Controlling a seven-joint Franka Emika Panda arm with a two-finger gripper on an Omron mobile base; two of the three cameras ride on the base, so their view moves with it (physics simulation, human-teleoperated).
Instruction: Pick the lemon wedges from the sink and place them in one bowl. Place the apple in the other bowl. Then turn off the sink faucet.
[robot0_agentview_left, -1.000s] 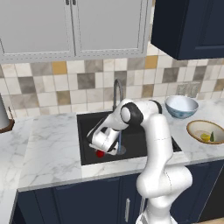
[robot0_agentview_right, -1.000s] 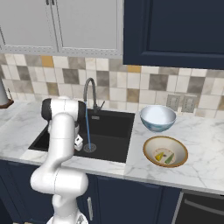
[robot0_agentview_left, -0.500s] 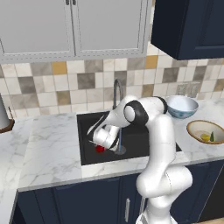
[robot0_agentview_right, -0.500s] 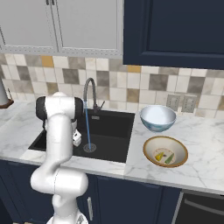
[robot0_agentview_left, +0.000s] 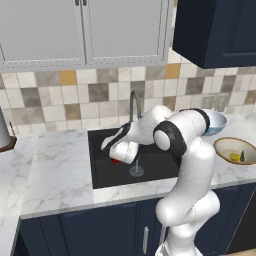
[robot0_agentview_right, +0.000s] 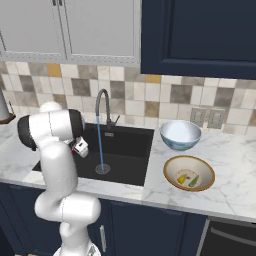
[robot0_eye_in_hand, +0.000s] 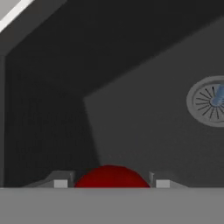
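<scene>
My gripper (robot0_eye_in_hand: 111, 183) is lowered into the black sink (robot0_agentview_left: 160, 170), near its left side. The red apple (robot0_eye_in_hand: 111, 177) sits directly between my two fingertips (robot0_eye_in_hand: 61, 183), one on each side of it. The jaws stand partly open around the fruit; I cannot tell whether they press on it. From the left base view the apple (robot0_agentview_left: 115, 160) peeks out just under my hand. Water runs from the faucet (robot0_agentview_right: 103, 107) onto the round drain (robot0_eye_in_hand: 210, 101), which lies well apart from the apple. Both lemon wedges (robot0_agentview_right: 187, 179) lie in the tan-rimmed bowl (robot0_agentview_right: 189, 173) on the desk; the pale blue bowl (robot0_agentview_right: 180, 134) stands just behind it.
</scene>
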